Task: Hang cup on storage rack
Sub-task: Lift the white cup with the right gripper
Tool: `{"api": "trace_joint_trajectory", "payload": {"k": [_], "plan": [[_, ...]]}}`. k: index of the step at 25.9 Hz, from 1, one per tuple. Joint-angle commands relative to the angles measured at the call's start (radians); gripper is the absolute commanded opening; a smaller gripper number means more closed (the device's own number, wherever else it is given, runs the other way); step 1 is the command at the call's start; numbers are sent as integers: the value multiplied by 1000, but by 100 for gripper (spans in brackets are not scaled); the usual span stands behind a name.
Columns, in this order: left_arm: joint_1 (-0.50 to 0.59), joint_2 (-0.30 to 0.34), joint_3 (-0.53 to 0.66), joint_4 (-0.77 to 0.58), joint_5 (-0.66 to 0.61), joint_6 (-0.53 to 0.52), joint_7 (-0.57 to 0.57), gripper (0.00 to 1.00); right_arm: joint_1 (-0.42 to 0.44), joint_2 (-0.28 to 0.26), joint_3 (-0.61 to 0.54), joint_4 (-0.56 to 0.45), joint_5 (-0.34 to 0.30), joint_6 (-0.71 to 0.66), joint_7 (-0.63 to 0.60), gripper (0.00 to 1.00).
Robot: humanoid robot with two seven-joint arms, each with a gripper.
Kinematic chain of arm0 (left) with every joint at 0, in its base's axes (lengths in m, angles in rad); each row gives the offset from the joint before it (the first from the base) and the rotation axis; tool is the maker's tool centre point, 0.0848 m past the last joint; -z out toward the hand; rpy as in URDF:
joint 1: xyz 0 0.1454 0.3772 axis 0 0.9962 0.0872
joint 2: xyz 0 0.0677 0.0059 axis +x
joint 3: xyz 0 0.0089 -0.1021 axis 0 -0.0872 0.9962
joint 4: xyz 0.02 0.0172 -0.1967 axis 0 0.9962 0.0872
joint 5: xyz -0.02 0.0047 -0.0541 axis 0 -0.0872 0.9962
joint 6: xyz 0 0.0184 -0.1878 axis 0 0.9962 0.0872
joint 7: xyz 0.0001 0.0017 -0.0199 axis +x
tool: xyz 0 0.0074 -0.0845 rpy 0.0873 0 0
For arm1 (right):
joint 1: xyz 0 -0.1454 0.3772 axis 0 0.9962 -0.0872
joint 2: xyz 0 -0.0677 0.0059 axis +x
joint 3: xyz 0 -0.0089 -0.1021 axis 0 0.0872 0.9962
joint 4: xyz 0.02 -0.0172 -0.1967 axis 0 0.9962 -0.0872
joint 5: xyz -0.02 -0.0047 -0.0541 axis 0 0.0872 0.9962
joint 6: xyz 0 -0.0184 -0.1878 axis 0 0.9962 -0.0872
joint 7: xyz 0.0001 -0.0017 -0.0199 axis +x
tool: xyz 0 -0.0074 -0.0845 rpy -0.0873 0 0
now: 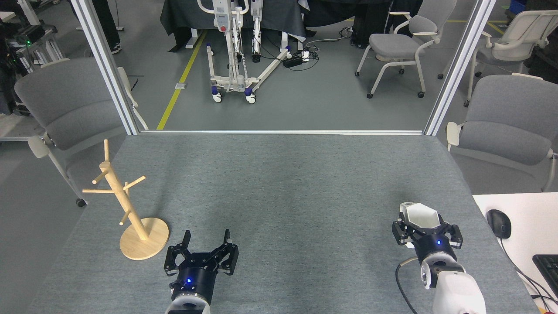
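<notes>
The white faceted cup (419,214) sits at the right front of the grey table, mouth up, between the fingers of my right gripper (423,226), which is shut on it. The wooden storage rack (117,192) stands on its round disc base (152,244) at the table's left side, its pegs bare. My left gripper (207,240) rests open just right of that base, with nothing between its fingers. Nearly the table's whole width separates the cup from the rack.
The grey felt table (279,183) ends at a metal frame rail (283,131) at the back. Grey chairs (65,104) stand beside both sides. A white desk with a mouse (499,223) and keyboard (548,266) adjoins the right front.
</notes>
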Motion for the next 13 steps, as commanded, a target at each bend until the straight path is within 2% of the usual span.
{"api": "trace_joint_trajectory", "payload": {"k": [1, 13], "plan": [[1, 0, 2, 0, 0, 0, 0, 99, -5, -1, 0, 10, -12, 0, -1, 99], [3, 0, 0, 0, 0, -3, 0, 99, -3, 1, 0, 19, -12, 0, 0, 97]]}}
